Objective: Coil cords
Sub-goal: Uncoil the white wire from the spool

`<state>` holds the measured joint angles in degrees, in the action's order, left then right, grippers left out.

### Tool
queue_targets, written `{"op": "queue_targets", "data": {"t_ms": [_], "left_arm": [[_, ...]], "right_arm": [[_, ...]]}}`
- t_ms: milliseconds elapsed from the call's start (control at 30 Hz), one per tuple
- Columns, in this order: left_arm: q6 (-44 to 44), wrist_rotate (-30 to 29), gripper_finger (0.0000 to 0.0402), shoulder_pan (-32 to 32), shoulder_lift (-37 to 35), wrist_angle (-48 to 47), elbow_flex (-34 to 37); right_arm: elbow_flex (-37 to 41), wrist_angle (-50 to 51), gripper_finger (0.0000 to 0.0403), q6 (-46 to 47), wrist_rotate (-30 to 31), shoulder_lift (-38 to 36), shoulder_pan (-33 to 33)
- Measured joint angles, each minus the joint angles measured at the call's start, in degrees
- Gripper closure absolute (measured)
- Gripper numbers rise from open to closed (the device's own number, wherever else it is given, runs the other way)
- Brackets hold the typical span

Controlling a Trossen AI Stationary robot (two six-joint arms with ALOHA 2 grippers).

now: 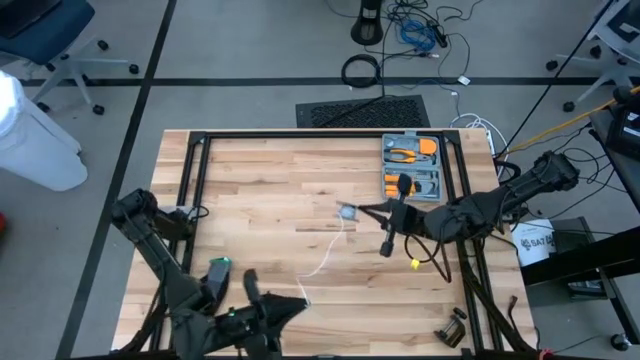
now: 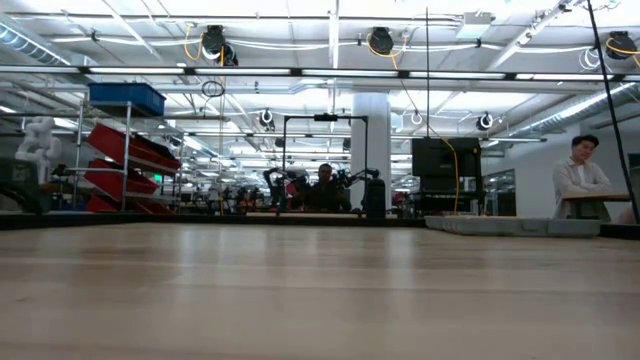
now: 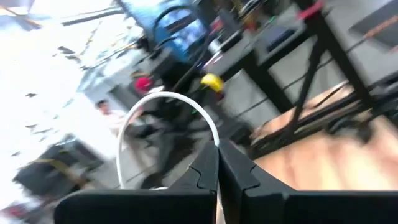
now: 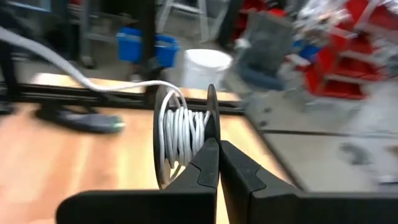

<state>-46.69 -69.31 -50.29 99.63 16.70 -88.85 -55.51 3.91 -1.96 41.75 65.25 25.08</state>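
step: winding | right end effector clamped on spool rim, bench centre, cord partly wound | left end effector pinching cord's free end at 6 o'clock | risk: slack snags, turns slip off spool

Cord across table middle, spool at its far end; tool case far right

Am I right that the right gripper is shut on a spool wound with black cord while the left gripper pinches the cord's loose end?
Not quite: the cord wound on the spool is white, not black, as the right wrist view shows. The rest stands: the right gripper is shut on the spool's rim, and the left gripper pinches the loose white end.
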Motion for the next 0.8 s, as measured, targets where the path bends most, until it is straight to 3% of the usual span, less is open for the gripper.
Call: {"op": "queue_targets", "data": {"t_ms": [233, 533, 800], "left_arm": [[-9.13, -15.25, 0.0400, -1.65, 0.00, -0.26, -1.25], [-7.97, -16.45, 0.0400, -1.00, -0.50, -1.39, -0.83], [-1.95, -17.14, 0.0400, 1.22, -0.50, -5.82, 0.39]], "right_arm": [[0.00, 1.70, 0.0403, 5.69, -13.29, 0.00, 0.00], [0.00, -3.39, 0.0403, 5.78, -32.45, 0.00, 0.68], [0.00, -16.55, 0.0403, 1.16, -39.15, 0.00, 4.14]]}}
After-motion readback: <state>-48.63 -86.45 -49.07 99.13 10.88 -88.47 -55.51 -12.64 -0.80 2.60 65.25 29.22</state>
